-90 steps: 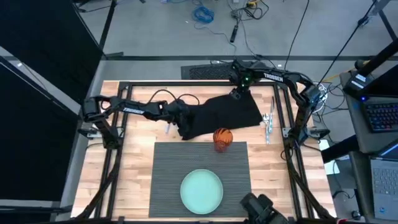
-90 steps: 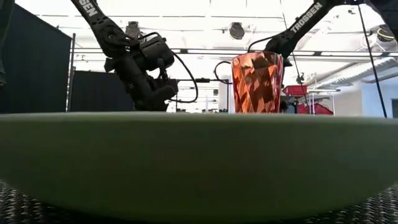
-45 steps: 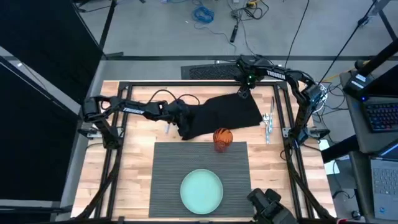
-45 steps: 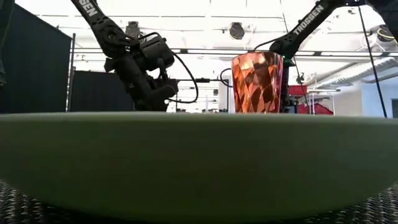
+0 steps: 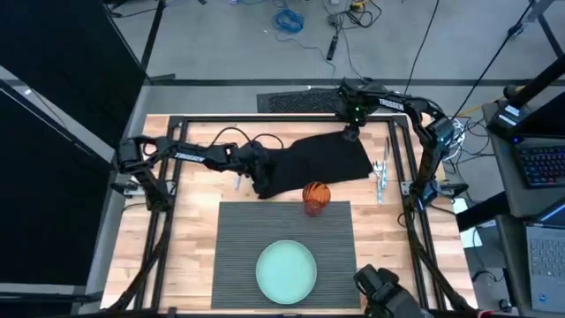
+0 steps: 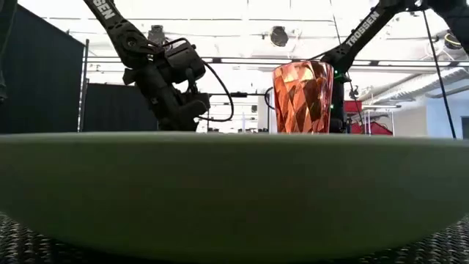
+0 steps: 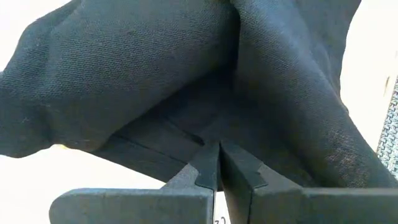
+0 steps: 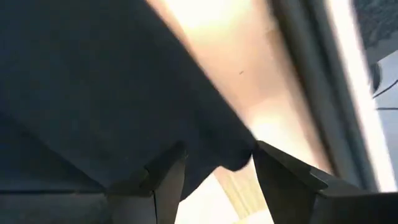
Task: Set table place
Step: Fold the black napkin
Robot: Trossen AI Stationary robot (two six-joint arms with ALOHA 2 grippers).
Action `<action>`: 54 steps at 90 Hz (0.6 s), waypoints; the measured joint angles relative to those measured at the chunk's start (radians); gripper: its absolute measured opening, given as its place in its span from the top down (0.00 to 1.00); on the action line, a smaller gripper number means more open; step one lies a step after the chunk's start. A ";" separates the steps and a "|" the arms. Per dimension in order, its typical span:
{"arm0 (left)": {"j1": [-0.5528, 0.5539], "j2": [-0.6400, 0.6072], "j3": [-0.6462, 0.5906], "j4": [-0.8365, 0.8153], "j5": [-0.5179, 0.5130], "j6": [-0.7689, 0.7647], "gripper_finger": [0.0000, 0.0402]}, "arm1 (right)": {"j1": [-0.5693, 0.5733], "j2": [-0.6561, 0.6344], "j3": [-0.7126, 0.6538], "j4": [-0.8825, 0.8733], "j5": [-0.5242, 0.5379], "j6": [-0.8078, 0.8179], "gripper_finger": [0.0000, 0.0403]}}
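placemat (image 5: 284, 252): near-centre of table (image 5: 190, 238), as I see it from above
plate (image 5: 286, 270): on placemat, near half
cup (image 5: 315, 197): on placemat's far edge, right of centre
napkin (image 5: 313, 162): behind placemat, touching cup's far side
cutlery (image 5: 381, 170): right of napkin, apart from it
left gripper (image 5: 259, 174): at napkin's left end
right gripper (image 5: 351, 134): at napkin's far right corner

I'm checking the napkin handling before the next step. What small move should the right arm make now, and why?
Probably close the right gripper on the napkin's far corner. Its fingers are open with that corner between them, while the left gripper is shut on the napkin's opposite end, so both arms could then lift it.
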 joint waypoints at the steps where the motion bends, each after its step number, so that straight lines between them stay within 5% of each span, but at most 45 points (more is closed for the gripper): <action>1: 0.000 0.000 0.000 0.000 0.000 0.000 1.00 | 0.000 0.005 0.000 -0.001 0.000 0.000 0.56; 18: 0.000 0.000 0.000 -0.002 0.000 -0.024 1.00 | 0.003 0.053 0.000 0.000 0.015 0.018 0.63; 37: -0.001 0.000 0.000 -0.003 0.000 -0.025 1.00 | 0.003 0.041 0.000 0.004 0.058 0.016 0.96; 54: -0.001 0.000 0.000 -0.003 0.000 -0.023 1.00 | 0.016 -0.007 0.000 -0.016 0.062 0.023 1.00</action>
